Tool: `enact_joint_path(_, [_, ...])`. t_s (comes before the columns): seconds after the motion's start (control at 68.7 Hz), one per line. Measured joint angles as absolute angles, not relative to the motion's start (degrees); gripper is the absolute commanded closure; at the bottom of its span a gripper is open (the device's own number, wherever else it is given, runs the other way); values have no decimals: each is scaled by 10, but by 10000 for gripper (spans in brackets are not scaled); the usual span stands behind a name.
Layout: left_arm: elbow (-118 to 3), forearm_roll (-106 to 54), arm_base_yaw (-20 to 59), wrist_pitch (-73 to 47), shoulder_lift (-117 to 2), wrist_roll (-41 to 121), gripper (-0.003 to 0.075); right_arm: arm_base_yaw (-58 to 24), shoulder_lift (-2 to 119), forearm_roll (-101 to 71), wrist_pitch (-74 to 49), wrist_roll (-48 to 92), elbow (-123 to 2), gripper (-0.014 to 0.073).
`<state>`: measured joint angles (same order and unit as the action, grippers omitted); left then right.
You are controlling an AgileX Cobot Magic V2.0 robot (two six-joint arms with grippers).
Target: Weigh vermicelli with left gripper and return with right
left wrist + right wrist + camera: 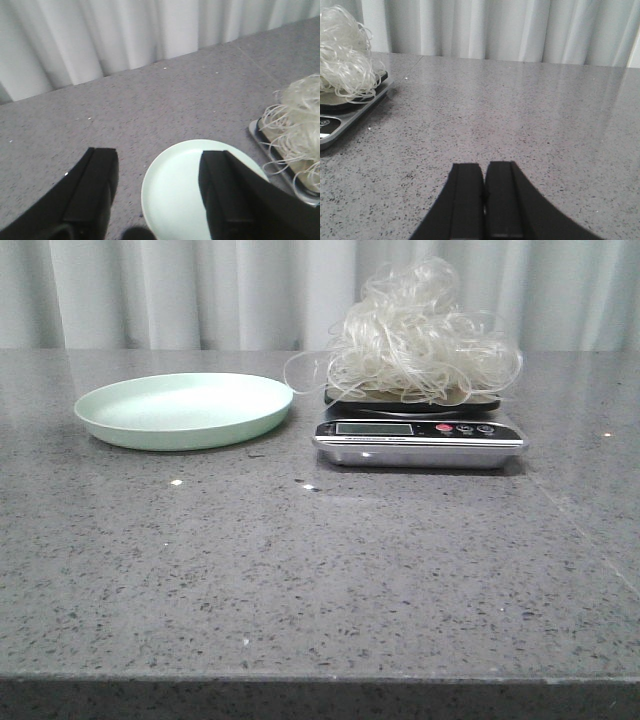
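The vermicelli (420,335), a fluffy heap of translucent white strands, rests on the black platform of the silver scale (420,437) at the back right of the table. It also shows in the left wrist view (298,125) and the right wrist view (342,52). My left gripper (160,160) is open and empty, above the pale green plate (175,190), apart from the vermicelli. My right gripper (484,172) is shut and empty over bare table, well to the right of the scale (345,117). Neither gripper shows in the front view.
The pale green plate (185,410) sits at the back left, just left of the scale. The grey speckled table (320,580) runs to a front edge. White curtains (200,290) hang behind the table.
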<state>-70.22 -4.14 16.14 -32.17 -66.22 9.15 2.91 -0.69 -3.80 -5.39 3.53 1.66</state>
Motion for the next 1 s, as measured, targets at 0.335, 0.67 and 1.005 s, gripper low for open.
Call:
enact_joint_path(0.335, [-416, -41, 87, -214, -436, 92, 533, 29, -7, -38, -50, 35, 17, 442])
enact_joint_path(0.67, [-265, -41, 68, -181, -275, 92, 583, 29, -7, -38, -36, 35, 17, 442])
enact_joint_path(1.005, [-229, -52, 68, -141, -224, 92, 583, 29, -7, -38, -18, 35, -73, 442])
